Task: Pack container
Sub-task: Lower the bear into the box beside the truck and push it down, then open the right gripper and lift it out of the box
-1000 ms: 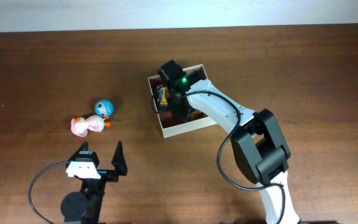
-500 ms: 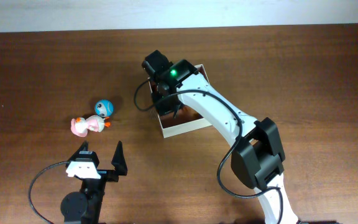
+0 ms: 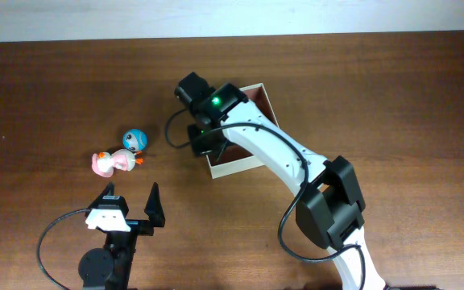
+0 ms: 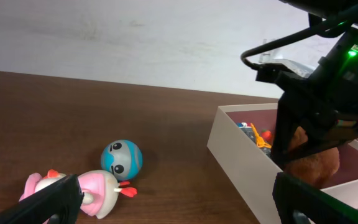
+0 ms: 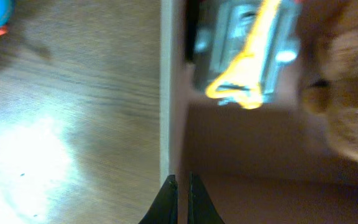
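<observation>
1. Overhead view: a square, shallow, lidless cardboard container (image 3: 237,167) with cream-white walls and a pink-brown inside sits near the middle of a dark brown wooden table (image 3: 409,97). The right arm reaches over its left side and covers part of it.
2. The right gripper (image 5: 180,182) has its 2 black fingers pressed together on nothing. It hangs directly above the container's left wall.
3. The left gripper (image 3: 132,190) sits at the near left of the table with its jaws spread wide and empty, well apart from everything.
4. Risk: if the right gripper drops from here, its closed tips would likely hit the thin left wall, and that could dent it or push the container along the table.
5. Risk: 2 toys lie outside, to the left of the container: a round blue toy with a white face (image 3: 135,139) and a pink and white duck toy (image 3: 113,162), just beside each other. With its fingers together, the right gripper would probably knock them away rather than grasp them.
6. Inside the container, by the left wall, lies a grey toy with an orange-yellow part (image 5: 247,43). A brown plush toy (image 5: 347,81) lies just beside it.
</observation>
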